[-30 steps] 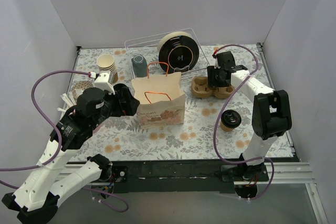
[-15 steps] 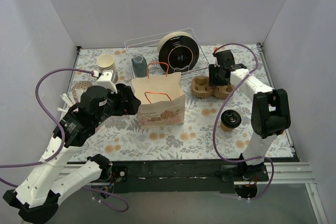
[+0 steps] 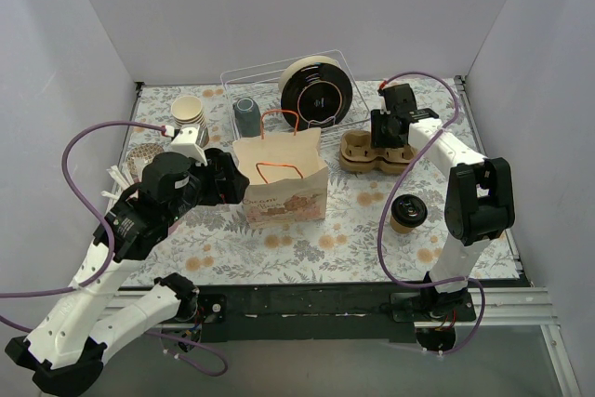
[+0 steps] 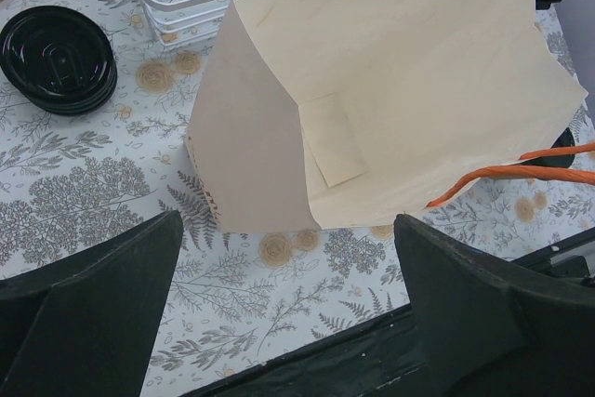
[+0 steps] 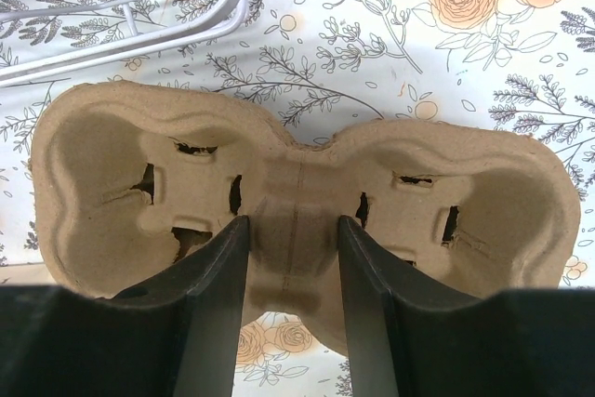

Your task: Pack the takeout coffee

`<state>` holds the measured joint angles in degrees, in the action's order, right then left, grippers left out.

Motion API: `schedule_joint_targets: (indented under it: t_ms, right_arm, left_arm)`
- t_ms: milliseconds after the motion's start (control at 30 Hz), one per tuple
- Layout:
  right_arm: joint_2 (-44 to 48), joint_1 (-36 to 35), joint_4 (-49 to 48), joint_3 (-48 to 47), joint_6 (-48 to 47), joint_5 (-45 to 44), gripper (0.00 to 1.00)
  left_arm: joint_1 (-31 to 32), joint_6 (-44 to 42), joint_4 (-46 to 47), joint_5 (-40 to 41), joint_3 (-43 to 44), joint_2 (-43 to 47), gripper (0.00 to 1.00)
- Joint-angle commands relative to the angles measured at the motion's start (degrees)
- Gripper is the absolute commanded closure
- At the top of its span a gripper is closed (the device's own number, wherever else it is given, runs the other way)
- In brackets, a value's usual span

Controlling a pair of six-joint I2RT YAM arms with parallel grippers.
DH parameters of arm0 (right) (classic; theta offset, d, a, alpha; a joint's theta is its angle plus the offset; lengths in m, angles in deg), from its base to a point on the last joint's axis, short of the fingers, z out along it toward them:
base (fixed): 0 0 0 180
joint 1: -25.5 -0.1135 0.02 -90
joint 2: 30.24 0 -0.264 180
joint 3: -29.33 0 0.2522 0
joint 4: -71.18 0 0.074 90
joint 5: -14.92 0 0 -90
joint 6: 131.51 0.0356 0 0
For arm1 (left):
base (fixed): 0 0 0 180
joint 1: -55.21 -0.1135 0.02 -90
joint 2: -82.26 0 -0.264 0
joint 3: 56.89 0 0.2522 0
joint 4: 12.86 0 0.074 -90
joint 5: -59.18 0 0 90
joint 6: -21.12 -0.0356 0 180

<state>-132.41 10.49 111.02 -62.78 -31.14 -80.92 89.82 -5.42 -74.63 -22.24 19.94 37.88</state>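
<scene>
Straddling the middle bridge of the cardboard cup carrier (image 5: 102, 174) right of the paper bag (image 3: 284, 183), the right tool (image 5: 293, 230), whose grasp cannot be told, might crumple or tilt it if off-centre; the lidded coffee cup (image 3: 406, 212) stands right of the bag, and the left tool (image 4: 286, 230) is fully released to the left of the bag.

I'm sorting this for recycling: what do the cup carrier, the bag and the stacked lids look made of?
The cup carrier: moulded pulp, matte tan, fibrous rough edges. The paper bag: thin cream paper, matte, creased folds; its orange handles look like twisted paper cord. The stacked lids: probably plastic, black and glossy.
</scene>
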Motion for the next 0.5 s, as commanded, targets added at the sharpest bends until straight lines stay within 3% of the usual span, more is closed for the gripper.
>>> schedule_joint_targets:
  t_ms: [0, 467]
  right_arm:
    - [2.0, 0.1, 0.4, -2.5, 0.4, -0.6, 0.59]
    - [7.2, 0.2, 3.0, -4.2, -1.9, -2.9, 0.58]
  left_arm:
    - [-0.2, -0.1, -0.1, 0.6, 0.8, 0.7, 0.02]
    - [-0.2, 0.0, -2.0, 5.7, 4.7, -2.9, 0.02]
